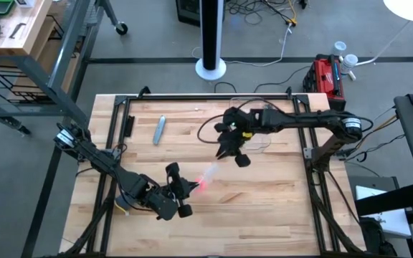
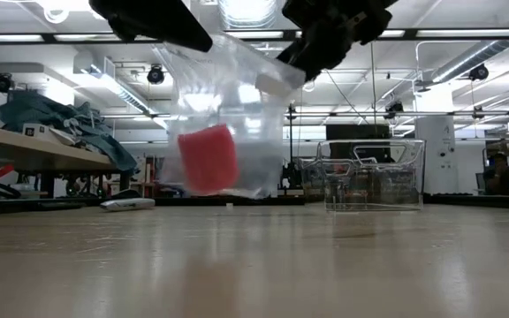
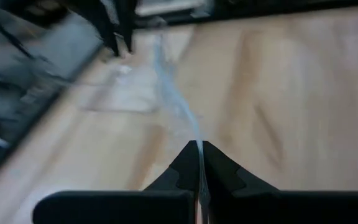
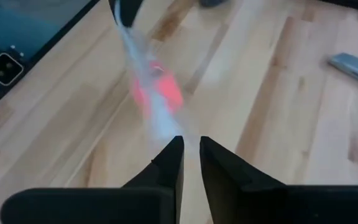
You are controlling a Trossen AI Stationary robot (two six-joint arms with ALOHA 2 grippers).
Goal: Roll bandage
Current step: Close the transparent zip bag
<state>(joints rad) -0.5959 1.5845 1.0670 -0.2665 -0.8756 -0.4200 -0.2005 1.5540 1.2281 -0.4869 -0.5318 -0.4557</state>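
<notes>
A clear plastic bag (image 2: 237, 115) hangs in the air between my two grippers, above the middle of the wooden table (image 1: 264, 208). Inside it sits the bandage (image 2: 208, 159), a compact pink-red roll, low in the bag; it also shows in the high view (image 1: 203, 182) and the right wrist view (image 4: 157, 90). My left gripper (image 1: 185, 188) is shut on the bag's near-left end. My right gripper (image 1: 225, 153) is part open near its far-right end. My left gripper pinches a thin edge of the bag (image 3: 197, 140) between its two fingers. The bag runs away from the fingers toward the other gripper, lifted clear of the table. My right gripper is near the bag's opposite upper corner (image 2: 292, 78), coming from above and the far right. The bag hangs below it, clear of the table, with the roll sagging in its lower part.
A flat grey-blue object (image 1: 159, 130) lies at the table's far left, also in the low view (image 2: 127, 205). A clear plastic container (image 2: 374, 174) stands toward the far right. Bare wood lies under and in front of the bag.
</notes>
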